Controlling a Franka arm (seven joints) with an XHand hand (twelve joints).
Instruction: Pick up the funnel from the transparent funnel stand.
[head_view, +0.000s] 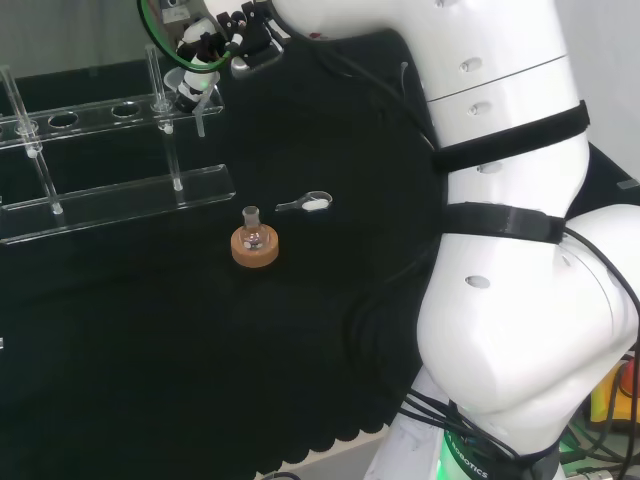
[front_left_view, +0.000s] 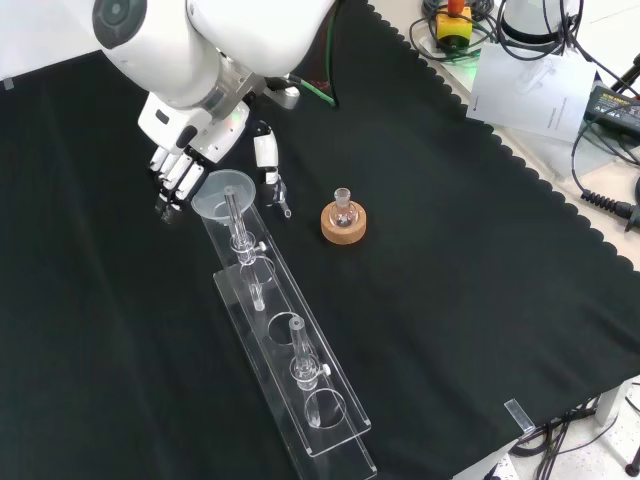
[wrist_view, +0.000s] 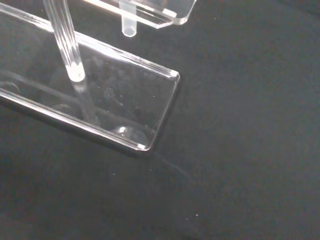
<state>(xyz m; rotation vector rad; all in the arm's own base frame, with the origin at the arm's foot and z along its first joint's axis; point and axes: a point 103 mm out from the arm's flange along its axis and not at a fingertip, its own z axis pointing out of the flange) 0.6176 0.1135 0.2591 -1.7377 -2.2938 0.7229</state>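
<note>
The funnel (front_left_view: 224, 190) sits in the end hole of the stand (front_left_view: 300, 385), stem hanging through; the hand (front_left_view: 185, 165) brackets its bowl, fingers apart, seemingly poised to grip.

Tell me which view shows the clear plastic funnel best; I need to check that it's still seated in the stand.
The front view: the clear plastic funnel shows whole, stem through the transparent acrylic stand. In the head view the robot hand largely hides the funnel. The wrist view catches just its stem tip.
</note>
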